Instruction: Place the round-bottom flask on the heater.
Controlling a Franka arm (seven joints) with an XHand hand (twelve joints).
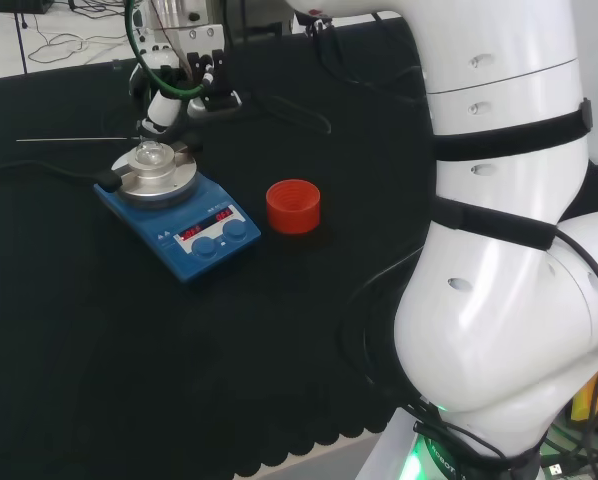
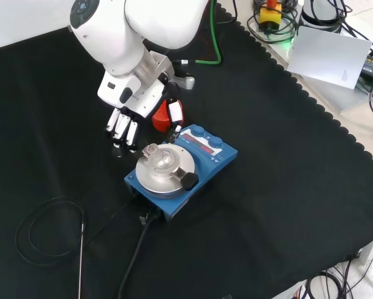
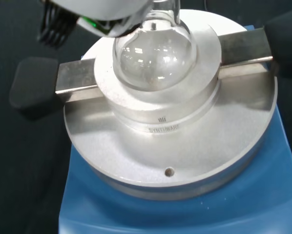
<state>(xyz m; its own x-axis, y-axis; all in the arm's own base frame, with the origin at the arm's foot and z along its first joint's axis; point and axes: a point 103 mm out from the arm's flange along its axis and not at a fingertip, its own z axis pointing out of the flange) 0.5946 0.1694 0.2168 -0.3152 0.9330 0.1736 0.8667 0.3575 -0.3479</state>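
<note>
The clear round-bottom flask [image 1: 151,155] [image 2: 160,159] [image 3: 153,53] sits upright in the bowl of the silver metal block [image 3: 185,146] on the blue heater [image 1: 194,225] [image 2: 208,163]. The hand [image 1: 165,106] [image 2: 125,122] hangs just behind and above the flask. Its fingers [image 2: 119,132] are straight and point down at the cloth beside the heater, apart from the flask's bulb. In the wrist view a blurred white part of the hand [image 3: 112,14] covers the flask's neck, so contact there is hidden.
A red ribbed ring stand [image 1: 293,205] [image 2: 159,117] stands on the cloth beside the heater, partly behind the hand in the front view. The heater's black cable [image 2: 49,230] loops over the cloth, and a thin rod [image 1: 74,140] lies near it.
</note>
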